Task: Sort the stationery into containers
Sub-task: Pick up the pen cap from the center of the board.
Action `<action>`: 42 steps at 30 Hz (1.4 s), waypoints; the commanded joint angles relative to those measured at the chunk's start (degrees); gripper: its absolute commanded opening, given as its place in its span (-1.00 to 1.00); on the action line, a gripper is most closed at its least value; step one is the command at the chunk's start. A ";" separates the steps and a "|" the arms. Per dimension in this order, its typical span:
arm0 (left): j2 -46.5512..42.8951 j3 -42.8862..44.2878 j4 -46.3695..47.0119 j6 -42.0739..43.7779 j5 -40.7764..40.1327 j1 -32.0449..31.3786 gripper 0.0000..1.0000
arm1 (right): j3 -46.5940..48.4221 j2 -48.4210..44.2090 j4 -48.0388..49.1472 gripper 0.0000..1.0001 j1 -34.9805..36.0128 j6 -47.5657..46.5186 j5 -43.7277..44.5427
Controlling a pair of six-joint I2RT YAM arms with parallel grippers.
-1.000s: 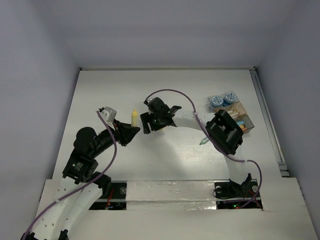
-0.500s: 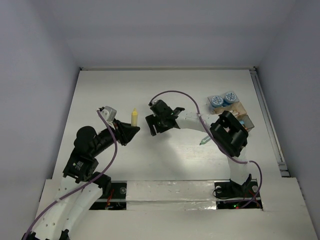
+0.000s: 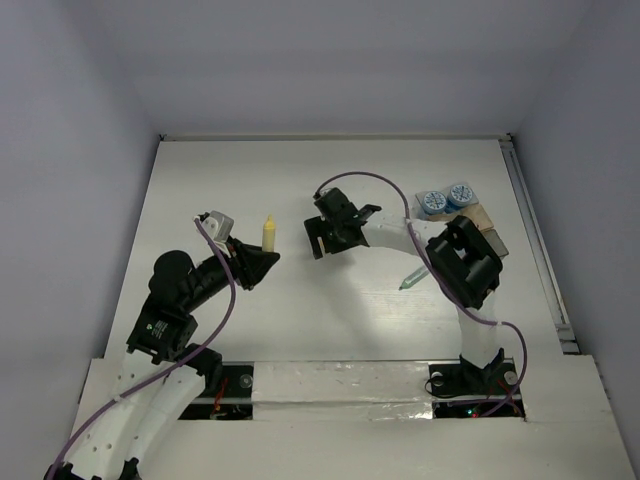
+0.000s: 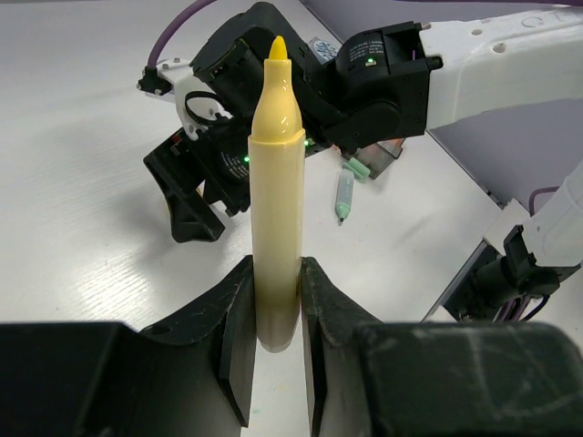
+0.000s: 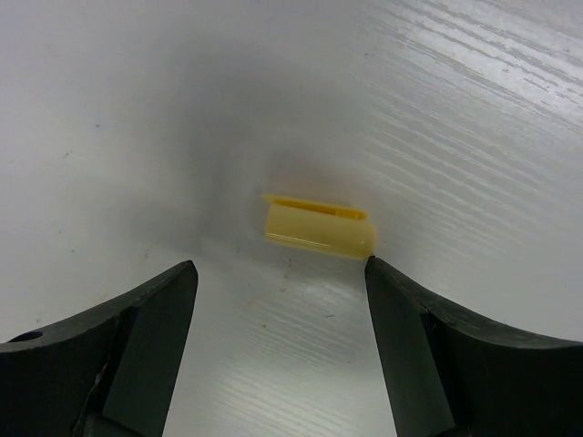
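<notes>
My left gripper (image 4: pixel 276 305) is shut on the lower end of a yellow marker (image 4: pixel 276 182), which stands upright with its tip bare. In the top view the yellow marker (image 3: pixel 267 233) rises from the left gripper (image 3: pixel 258 265) left of the table's middle. My right gripper (image 5: pixel 281 273) is open and points down at a short yellow cap (image 5: pixel 319 228) lying on the table just past its fingertips, the right tip close to the cap's end. From above, the right gripper (image 3: pixel 333 246) hides the cap. The containers (image 3: pixel 488 228) sit at the right, partly behind the right arm.
A light green pen (image 3: pixel 411 278) lies on the table beside the right forearm and also shows in the left wrist view as the green pen (image 4: pixel 344 196). Two round blue-and-white pots (image 3: pixel 446 198) stand at the far end of the trays. A rail (image 3: pixel 535 245) runs along the right edge.
My right gripper has moved to the right, away from the marker, and its jaws have spread a little wider. The left arm and marker have stayed put.
</notes>
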 commanded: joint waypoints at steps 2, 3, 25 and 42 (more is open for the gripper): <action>0.16 -0.02 3.14 0.71 1.16 0.22 -1.00 | 3.12 0.07 0.69 0.61 -0.46 -0.74 -0.12; 0.16 -0.02 3.14 0.71 1.16 0.22 -1.00 | 3.47 0.42 0.60 0.61 -0.46 -0.65 -0.29; -0.55 -0.02 3.14 0.71 1.25 0.22 -1.00 | 3.13 -2.21 3.85 0.68 -1.60 1.63 -6.43; -0.90 -0.11 3.14 0.80 1.43 0.22 -1.00 | 11.99 6.92 -3.09 0.39 -1.60 5.32 -5.22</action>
